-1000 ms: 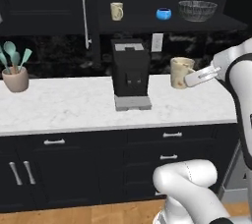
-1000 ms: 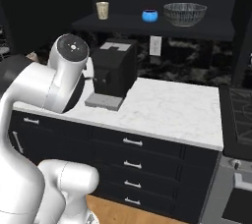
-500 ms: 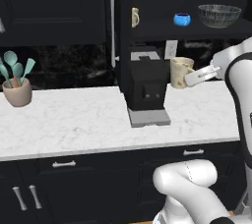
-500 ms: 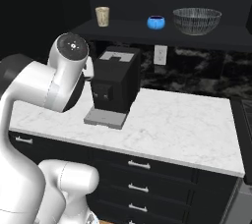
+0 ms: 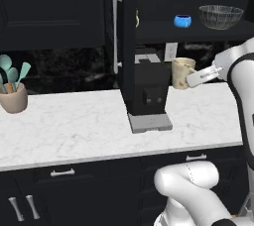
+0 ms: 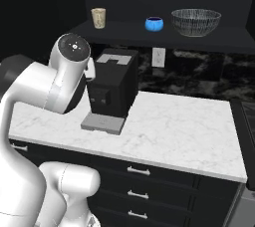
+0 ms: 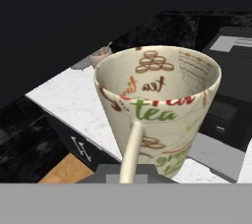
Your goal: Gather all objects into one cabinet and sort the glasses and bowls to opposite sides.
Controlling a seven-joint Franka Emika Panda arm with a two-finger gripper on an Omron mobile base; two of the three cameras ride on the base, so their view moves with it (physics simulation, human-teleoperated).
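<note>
My gripper (image 5: 197,77) is shut on a cream mug (image 5: 182,73) by its handle, holding it upright above the counter, right of the coffee machine. In the hand view that mug (image 7: 157,105) looms close, printed with tea words, and its handle (image 7: 130,152) runs down to the hidden fingertips. On the open black cabinet's shelf (image 5: 198,34) stand a second cream mug (image 6: 98,18) at the left, a small blue vessel (image 5: 182,21) in the middle and a wide see-through bowl (image 5: 221,17) at the right. The cabinet door (image 5: 128,46) stands open, edge-on, half hiding the shelf mug (image 5: 137,19).
A black coffee machine (image 5: 149,96) sits on the white marble counter (image 5: 74,131) below the shelf. A tan pot of teal utensils (image 5: 12,96) stands far left. Black drawers (image 6: 139,181) run under the counter. My white arm (image 6: 60,86) rises in front of the machine's left side.
The whole picture has shifted as the base drove, so the open cabinet door now shows edge-on near the middle of the left view. The mug stays held in the same grip.
</note>
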